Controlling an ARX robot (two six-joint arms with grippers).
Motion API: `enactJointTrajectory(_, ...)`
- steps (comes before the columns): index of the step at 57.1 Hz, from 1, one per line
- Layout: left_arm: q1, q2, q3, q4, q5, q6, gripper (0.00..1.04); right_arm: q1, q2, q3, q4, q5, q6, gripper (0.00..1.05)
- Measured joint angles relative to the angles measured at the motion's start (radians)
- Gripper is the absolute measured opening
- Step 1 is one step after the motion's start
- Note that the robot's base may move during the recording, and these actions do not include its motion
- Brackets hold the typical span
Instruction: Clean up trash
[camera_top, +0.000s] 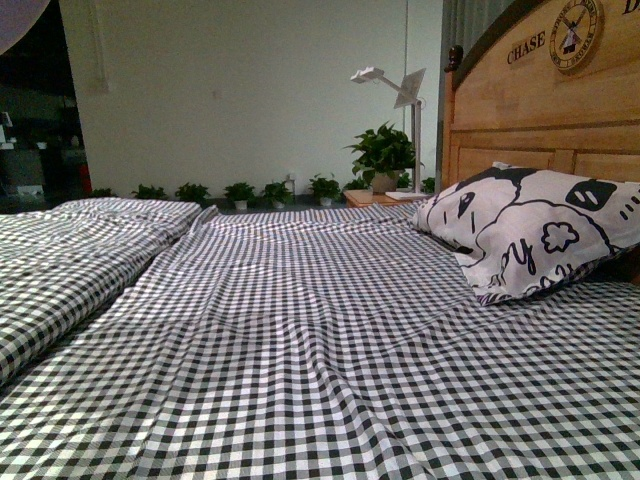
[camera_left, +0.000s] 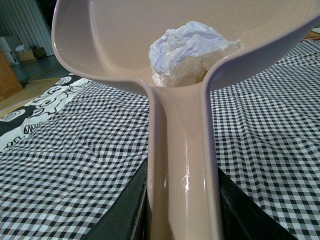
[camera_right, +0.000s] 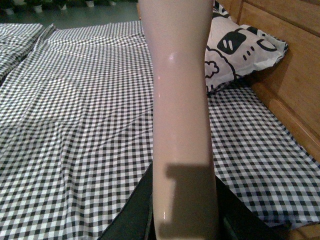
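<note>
The tall wooden headboard (camera_top: 545, 100) carries dark carved capitals reading "CHASE", then a "D" cut off at the frame edge. Beside them sits a round windmill emblem (camera_top: 574, 32) ringed with lettering too small to read.

black-and-white checked sheet (camera_top: 300, 340), pink dustpan (camera_left: 125, 45), white paper wad (camera_left: 187, 52)
</note>
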Motion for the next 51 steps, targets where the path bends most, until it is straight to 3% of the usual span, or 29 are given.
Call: enactJointTrajectory(51, 0.0, 0.0, 0.0, 0.0, 0.0, -0.004, 0.28, 0.0, 0.0, 0.0, 0.0, 0.0, 0.0, 0.2)
